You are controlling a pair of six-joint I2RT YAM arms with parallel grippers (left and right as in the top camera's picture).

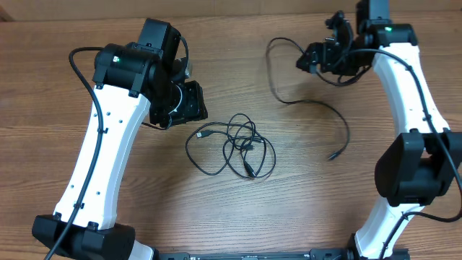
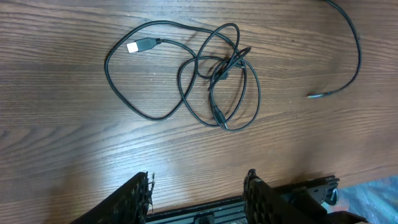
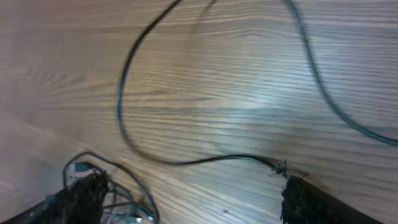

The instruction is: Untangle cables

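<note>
Closest to my lens, the left hand (image 2: pixel 198 179) hangs open and empty; the knotted cables (image 2: pixel 227 65) lie straight ahead of it on the counter (image 2: pixel 62 155). Well right of that knot, my right hand (image 3: pixel 193 183) gapes empty beside one separate cable (image 3: pixel 186 162). I judge the left nearer.

A robotics lab, seemingly: white robot arms (image 1: pixel 101 155) fixed at a wood-grain table (image 1: pixel 43 87).

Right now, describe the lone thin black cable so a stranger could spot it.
On the brown wooden table, look right of the central knot of thin black cords. The lone cable sweeps in one open curve, crossing nothing, unlike the knot.
</note>
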